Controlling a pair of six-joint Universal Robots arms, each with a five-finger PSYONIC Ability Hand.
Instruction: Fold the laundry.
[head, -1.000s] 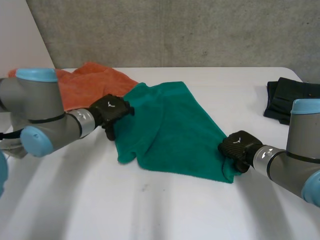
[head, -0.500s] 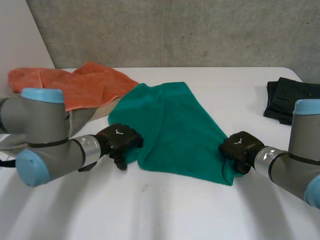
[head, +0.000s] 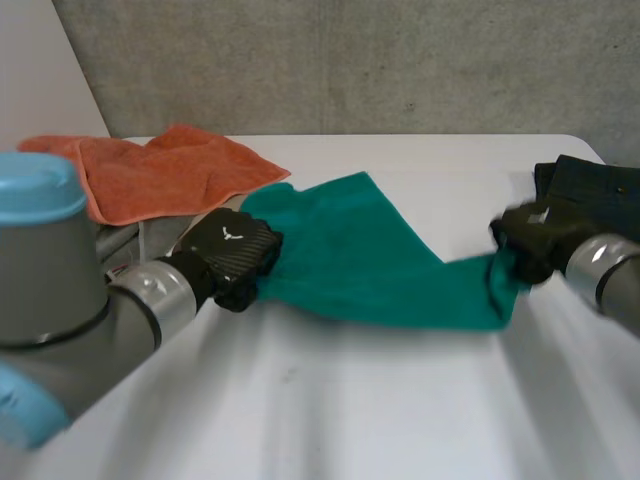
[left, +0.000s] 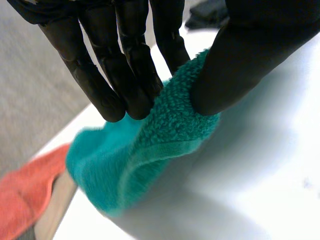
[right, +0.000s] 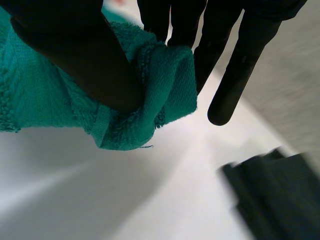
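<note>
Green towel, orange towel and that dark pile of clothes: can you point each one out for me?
green towel (head: 370, 260), head view, middle of the cloth stretched between the hands.
orange towel (head: 170, 175), head view, middle of its flat top.
dark clothes (head: 600, 180), head view, top of the pile.

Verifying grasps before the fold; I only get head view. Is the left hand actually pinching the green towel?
Observer: Yes, left wrist view shows the left hand pinching the green towel at a hemmed edge, between thumb and fingers.
Operator: Right hand?
Observer: The right hand clamps a bunched end between thumb and fingers.
Operator: Touching the dark cloth?
Observer: No, the dark cloth lies beyond its fingertips, with bare table between.
</note>
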